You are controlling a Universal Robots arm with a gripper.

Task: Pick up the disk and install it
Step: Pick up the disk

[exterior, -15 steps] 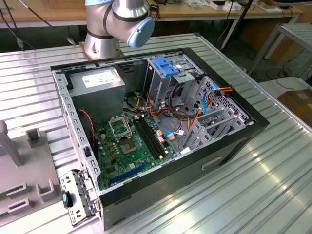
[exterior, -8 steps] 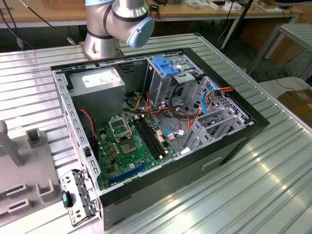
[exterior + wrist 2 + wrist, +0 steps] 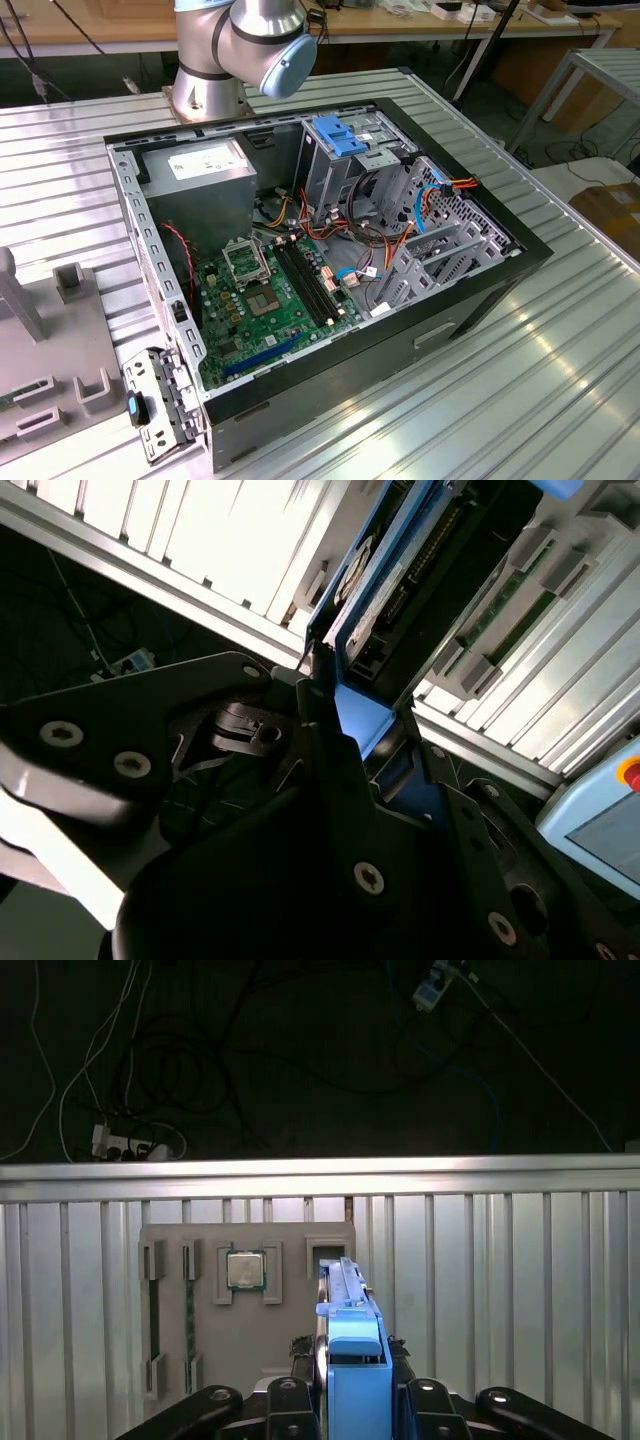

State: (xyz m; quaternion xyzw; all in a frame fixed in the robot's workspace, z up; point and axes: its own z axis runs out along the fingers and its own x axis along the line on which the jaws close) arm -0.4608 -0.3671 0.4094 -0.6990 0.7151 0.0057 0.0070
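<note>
We log: gripper clenched on the disk by its blue rail | held edge-on, likely to slide into drive cage, 1 o'clock in case.

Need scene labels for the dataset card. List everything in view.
table: 1, silver, ribbed
disk: 1, black, blue rails, upright in the gripper
computer case: 1, black, open, on table
power supply box: 1, grey, inside case
motherboard: 1, green, case floor
latch plate: 1, blue, atop drive cage
fixture tray: 1, grey, on table
processor chip: 1, silver, tray pocket
arm: 1, silver and blue, beyond case in exterior view
gripper: 1, black, shut on the disk
</note>
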